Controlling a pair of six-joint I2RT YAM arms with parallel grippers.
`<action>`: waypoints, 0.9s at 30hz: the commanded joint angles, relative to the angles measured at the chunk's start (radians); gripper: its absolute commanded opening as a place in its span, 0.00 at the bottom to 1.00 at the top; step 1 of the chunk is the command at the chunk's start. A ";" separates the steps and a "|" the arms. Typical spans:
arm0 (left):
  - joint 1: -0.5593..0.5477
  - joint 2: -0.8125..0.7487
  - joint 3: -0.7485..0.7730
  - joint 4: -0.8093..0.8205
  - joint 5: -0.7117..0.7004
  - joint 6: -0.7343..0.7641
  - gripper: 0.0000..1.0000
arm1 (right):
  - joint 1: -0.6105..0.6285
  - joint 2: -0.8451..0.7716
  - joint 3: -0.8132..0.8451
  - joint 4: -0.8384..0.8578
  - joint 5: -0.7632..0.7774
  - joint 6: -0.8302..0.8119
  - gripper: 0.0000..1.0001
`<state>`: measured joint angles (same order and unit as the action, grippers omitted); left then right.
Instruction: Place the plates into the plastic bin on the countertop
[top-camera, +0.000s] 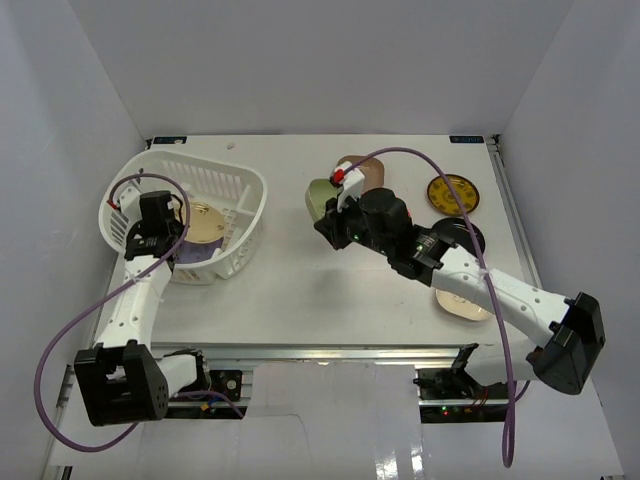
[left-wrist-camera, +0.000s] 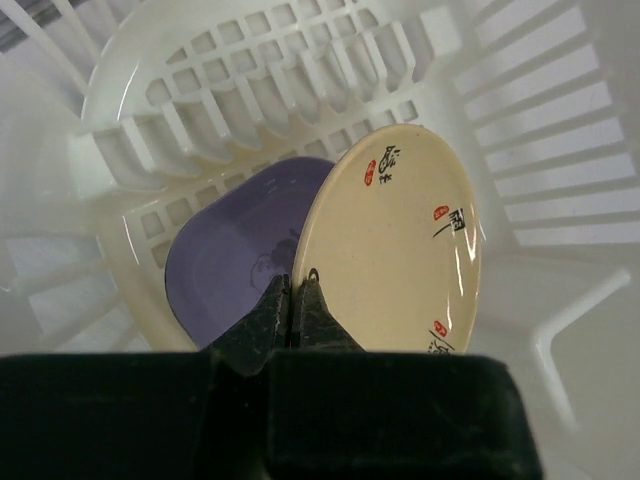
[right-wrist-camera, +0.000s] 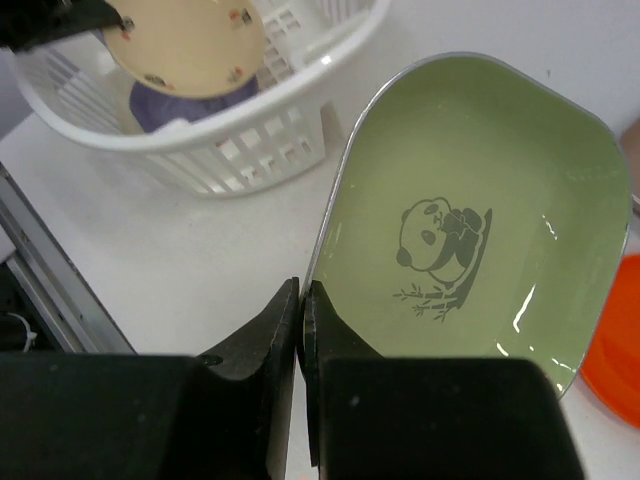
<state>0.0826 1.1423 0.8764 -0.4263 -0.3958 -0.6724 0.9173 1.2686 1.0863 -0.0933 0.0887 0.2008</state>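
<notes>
The left gripper (left-wrist-camera: 297, 300) is clenched on the rim of the cream round plate (left-wrist-camera: 400, 240), tilted inside the white slotted plastic bin (left-wrist-camera: 200, 120) above the lavender plate (left-wrist-camera: 235, 255). The right gripper (right-wrist-camera: 301, 300) grasps the green rounded-square panda plate (right-wrist-camera: 480, 200); the bin lies well to its left.

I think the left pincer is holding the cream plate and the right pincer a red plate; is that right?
Not quite. The right pincer holds a green plate, not a red one, as the right wrist view shows. The left pincer does hold the cream plate.
</notes>
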 joint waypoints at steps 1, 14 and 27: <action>0.003 -0.050 -0.004 0.017 0.038 -0.021 0.08 | 0.022 0.075 0.144 0.083 -0.032 -0.043 0.08; 0.003 -0.179 0.007 0.063 0.127 0.045 0.81 | 0.086 0.492 0.713 0.038 -0.145 -0.078 0.08; -0.164 -0.361 0.421 0.145 0.196 0.128 0.98 | 0.120 0.940 1.093 0.130 -0.334 -0.098 0.08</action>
<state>-0.0452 0.8066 1.2526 -0.3012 -0.2234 -0.5941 1.0111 2.1380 2.0785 -0.0273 -0.1654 0.1360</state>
